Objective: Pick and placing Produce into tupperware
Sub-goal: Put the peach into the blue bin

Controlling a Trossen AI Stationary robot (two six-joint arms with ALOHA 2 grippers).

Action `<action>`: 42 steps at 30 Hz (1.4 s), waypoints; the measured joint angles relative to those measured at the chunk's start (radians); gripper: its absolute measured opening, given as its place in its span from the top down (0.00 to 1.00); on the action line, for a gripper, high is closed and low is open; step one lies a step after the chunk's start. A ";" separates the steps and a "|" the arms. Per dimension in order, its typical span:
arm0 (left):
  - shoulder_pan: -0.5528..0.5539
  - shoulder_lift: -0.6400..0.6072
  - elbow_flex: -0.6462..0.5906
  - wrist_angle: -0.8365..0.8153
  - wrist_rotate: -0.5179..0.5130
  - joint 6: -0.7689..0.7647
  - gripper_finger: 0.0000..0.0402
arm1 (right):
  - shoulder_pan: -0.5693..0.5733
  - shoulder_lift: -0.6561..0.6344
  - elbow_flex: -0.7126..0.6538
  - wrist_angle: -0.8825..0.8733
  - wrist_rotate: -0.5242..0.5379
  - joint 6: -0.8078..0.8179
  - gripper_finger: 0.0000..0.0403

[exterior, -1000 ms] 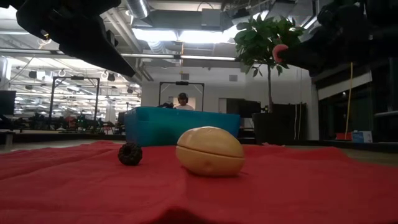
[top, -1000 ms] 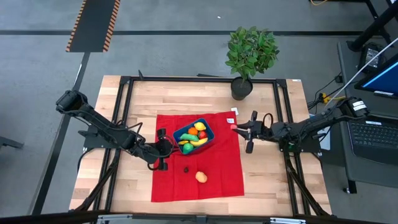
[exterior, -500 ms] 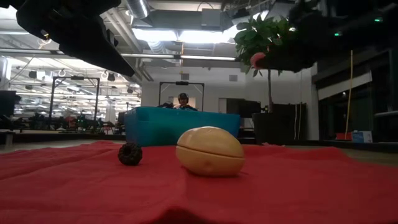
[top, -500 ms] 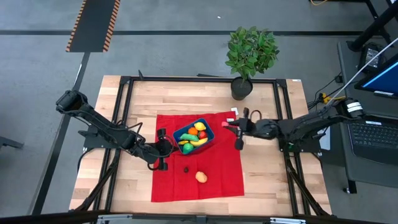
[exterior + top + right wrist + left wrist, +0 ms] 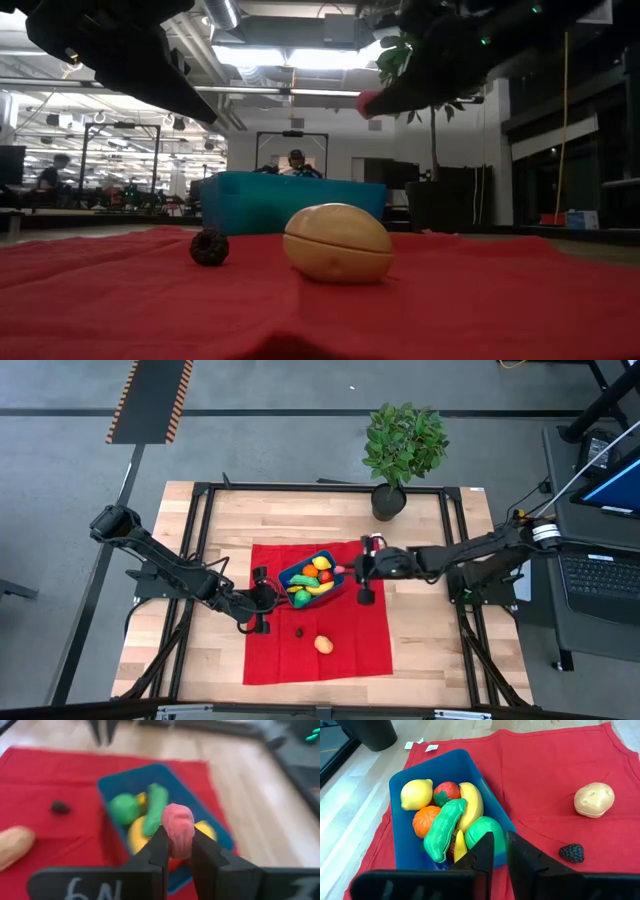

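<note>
The blue tupperware (image 5: 312,578) sits on the red cloth (image 5: 350,635) and holds a lemon, an orange, a banana and green pieces (image 5: 445,827). My right gripper (image 5: 354,570) hovers just right of its rim, shut on a pink-red piece of produce (image 5: 178,827), which also shows in the low view (image 5: 368,103). My left gripper (image 5: 262,586) waits, shut, at the container's left side. A tan potato (image 5: 323,644) and a dark berry (image 5: 299,630) lie on the cloth nearer the front edge. My right gripper pinches the pink-red piece (image 5: 178,840) between its two fingers, one on each flank, with its rounded top standing out above the fingertips (image 5: 160,845). The fingers come in slanting downward from the table's right. The piece is lifted clear, high over the cloth by the container's right rim.
A potted plant (image 5: 403,445) stands at the far edge of the table, behind the cloth. A small white tag (image 5: 377,540) lies by the cloth's far right corner. A black frame runs around the tabletop. People show far off in the room behind.
My right gripper has travelled toward the table's left, from beyond the cloth's right edge to the container's right rim, carrying the pink-red piece along at about the same height. My left arm and the produce on the cloth have stayed put.
</note>
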 joint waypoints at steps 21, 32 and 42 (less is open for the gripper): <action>-0.001 0.000 -0.045 0.018 0.000 -0.009 0.86 | -0.059 0.332 0.513 -0.648 -0.200 -0.074 0.87; -0.001 0.000 -0.046 0.022 0.000 -0.008 0.93 | -0.098 0.499 0.713 -0.890 -0.206 -0.100 0.87; -0.001 0.000 -0.046 0.021 0.000 -0.008 0.98 | -0.098 0.528 0.715 -0.951 -0.206 -0.089 0.84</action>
